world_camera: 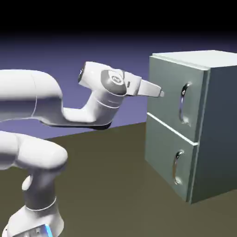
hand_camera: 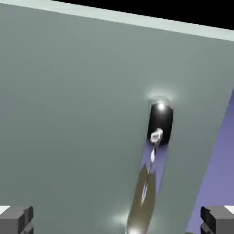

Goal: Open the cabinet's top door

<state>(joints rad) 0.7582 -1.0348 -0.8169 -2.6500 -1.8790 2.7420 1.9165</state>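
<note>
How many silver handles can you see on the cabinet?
2. One handle is on the upper door, and the other handle is on the lower panel. Any on the cabinet's hidden sides I can't see.

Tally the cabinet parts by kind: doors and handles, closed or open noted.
Doors, closed: 2 (upper door, lower door)
Doors, open: 0
Handles: 2 (upper handle, lower handle)
Total: 4
</note>
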